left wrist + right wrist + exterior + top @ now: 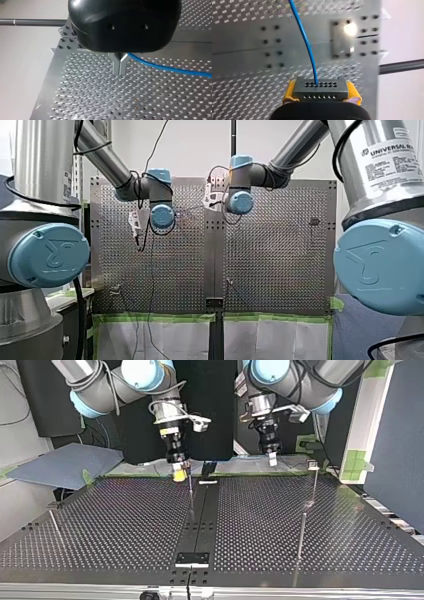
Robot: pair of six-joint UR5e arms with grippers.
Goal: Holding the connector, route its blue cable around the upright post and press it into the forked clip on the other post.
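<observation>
**Inspector A:** State of my right hand?

**Inspector B:** Clenched. In the right wrist view, my right hand (321, 93) grasps the connector (320, 88) between two yellow pads (288, 93), one on each short end. The connector is a dark grey rectangular block, matt, with two rows of small round holes.

**A:** And the cable?

**B:** The blue cable (305, 42) is smooth and round. It leaves a hole in the upper row and runs away over the worktop (242, 82), a dull metal plate with a dense grid of perforations.

**A:** My left hand?

**B:** My left hand (119, 72) has a glossy black housing (125, 22) and bare metal fingers (116, 62) that taper into a V, with the tips pressed together. The cable emerges just beside them and trails off sideways. I cannot tell whether it is pinched.

**A:** Fixtures?

**B:** In the top view, a thin upright post (301, 535) of metal stands at the right. Behind it is a second slim post (313, 466) with a small head. Both hands hang above the worktop's far edge.
</observation>
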